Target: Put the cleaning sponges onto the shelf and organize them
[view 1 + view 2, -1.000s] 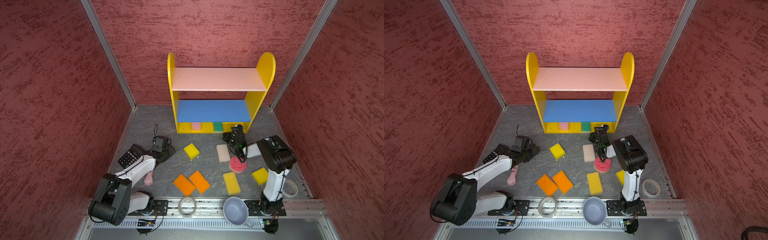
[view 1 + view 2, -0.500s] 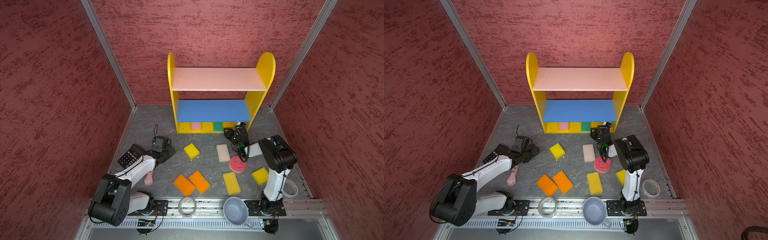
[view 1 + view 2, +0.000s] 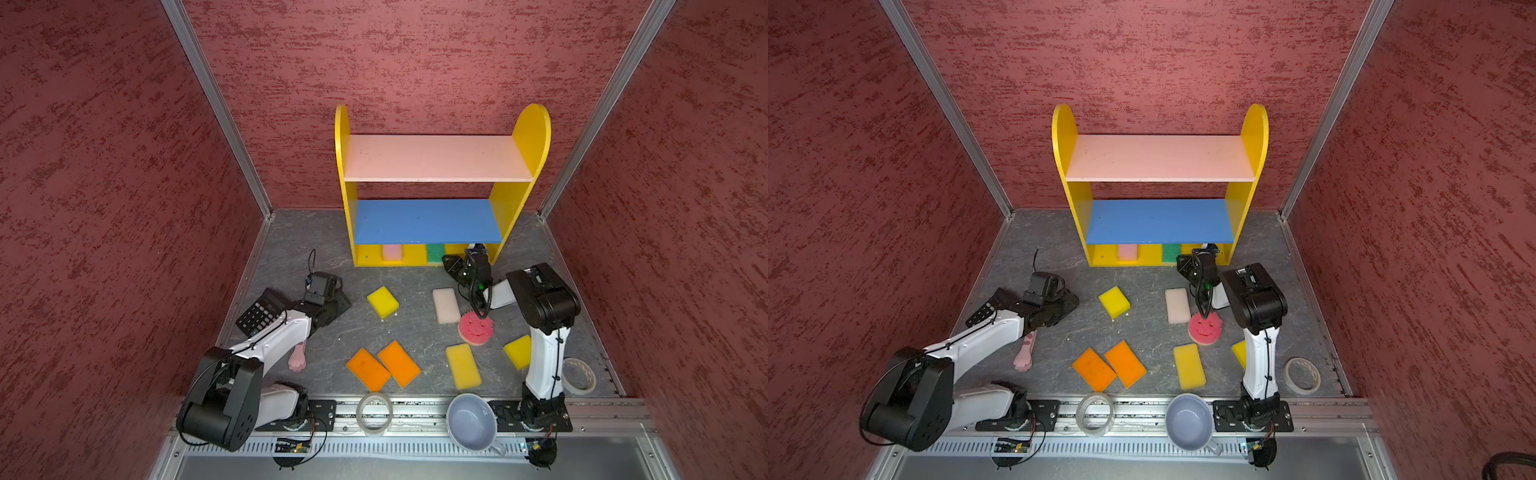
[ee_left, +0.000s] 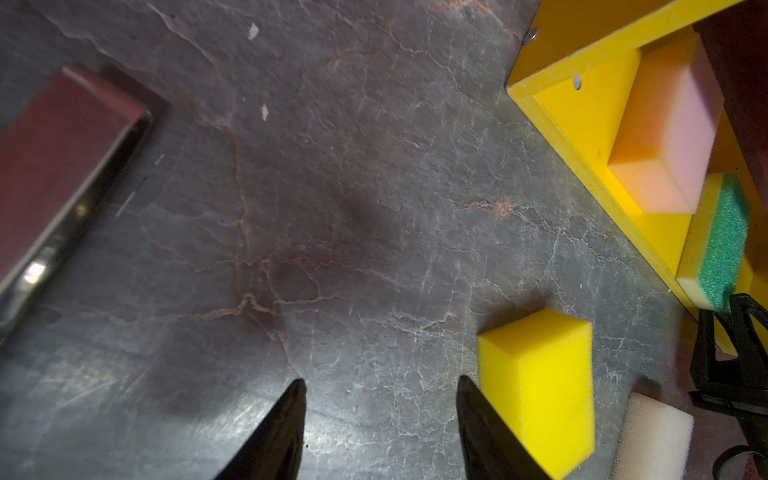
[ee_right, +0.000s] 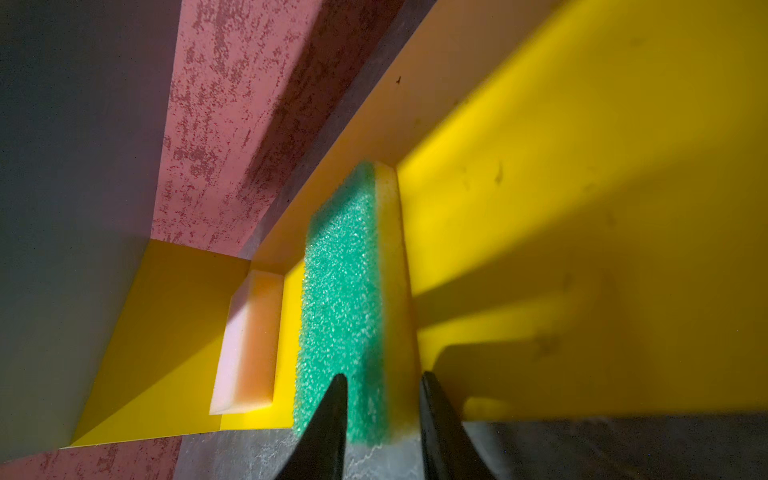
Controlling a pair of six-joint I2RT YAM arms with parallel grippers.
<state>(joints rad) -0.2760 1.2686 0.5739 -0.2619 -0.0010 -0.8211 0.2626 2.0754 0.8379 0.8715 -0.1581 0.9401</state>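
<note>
Finding: right gripper (image 5: 381,376), jaws narrow, grip unconfirmed, sits at the near end of the green sponge (image 5: 345,291) on the shelf (image 5: 540,208) base, its long axis running toward that gripper's 12 o'clock; left gripper (image 4: 380,380) well apart.

We find the shelf (image 3: 534,129) open from the front: its pink top board (image 3: 434,158) and blue middle board (image 3: 428,220) lie bare. On the yellow base (image 3: 411,254), the pink sponge (image 5: 249,345) and green sponge (image 5: 340,291) sit apart with a gap wider than either sponge between. The right gripper (image 5: 381,376) straddles the green one's near end, blocking entry there; bare base lies beyond it. Ahead of the left gripper (image 4: 378,379), jaws apart, we see bare floor (image 4: 332,208), with a yellow sponge (image 4: 540,386) near one side.
</note>
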